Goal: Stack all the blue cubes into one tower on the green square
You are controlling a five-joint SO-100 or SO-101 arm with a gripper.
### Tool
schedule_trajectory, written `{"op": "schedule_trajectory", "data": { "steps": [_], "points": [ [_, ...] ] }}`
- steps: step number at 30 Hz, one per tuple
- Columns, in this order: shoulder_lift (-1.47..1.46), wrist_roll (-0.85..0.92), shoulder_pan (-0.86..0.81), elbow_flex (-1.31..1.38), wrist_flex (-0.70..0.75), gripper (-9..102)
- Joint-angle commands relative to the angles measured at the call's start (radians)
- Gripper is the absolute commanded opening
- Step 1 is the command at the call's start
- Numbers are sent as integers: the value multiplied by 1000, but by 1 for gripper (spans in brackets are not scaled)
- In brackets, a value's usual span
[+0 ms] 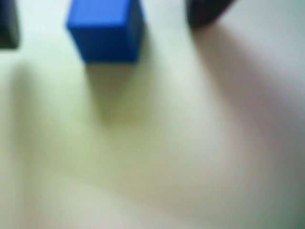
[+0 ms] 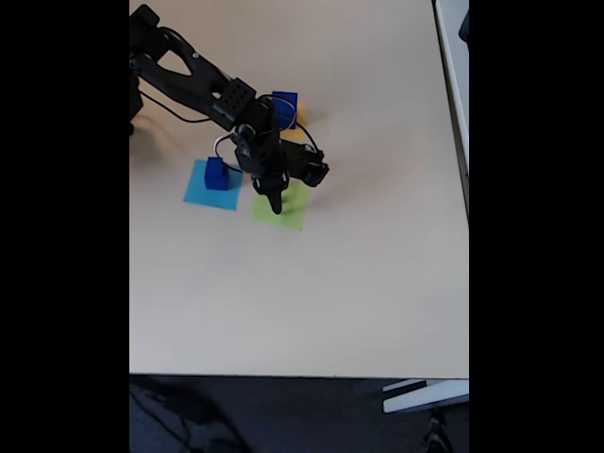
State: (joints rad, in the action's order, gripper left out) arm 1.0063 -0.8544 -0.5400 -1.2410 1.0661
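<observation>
While end effector (image 2: 276, 203) hangs over green square (image 2: 286, 209), worktop (image 2: 330, 283) shows no tower yet. Wrist view: blue cube (image 1: 106, 31) at 11 o'clock, between spread jaws, ungripped. Fixed view: second cube (image 2: 217, 174) on light-blue square (image 2: 200, 192) at 9 o'clock; third (image 2: 286, 107) at 12. Stacking judged barely begun.

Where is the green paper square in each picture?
Wrist view: the green square is a blurry pale-green patch, left of middle, around and below a blue cube.
Fixed view: upper middle of the picture, right of the light-blue square, partly beneath the arm.
Shared landmark: the black tool; its fingers show at the wrist view's top.
</observation>
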Motion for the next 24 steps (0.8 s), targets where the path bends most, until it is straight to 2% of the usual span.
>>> {"op": "schedule_trajectory", "data": {
  "steps": [1,9,24],
  "points": [
    [12,11,-9,55,-21,15],
    [12,25,-12,55,-37,4],
    [55,41,0,57,-44,1]
  ]
}}
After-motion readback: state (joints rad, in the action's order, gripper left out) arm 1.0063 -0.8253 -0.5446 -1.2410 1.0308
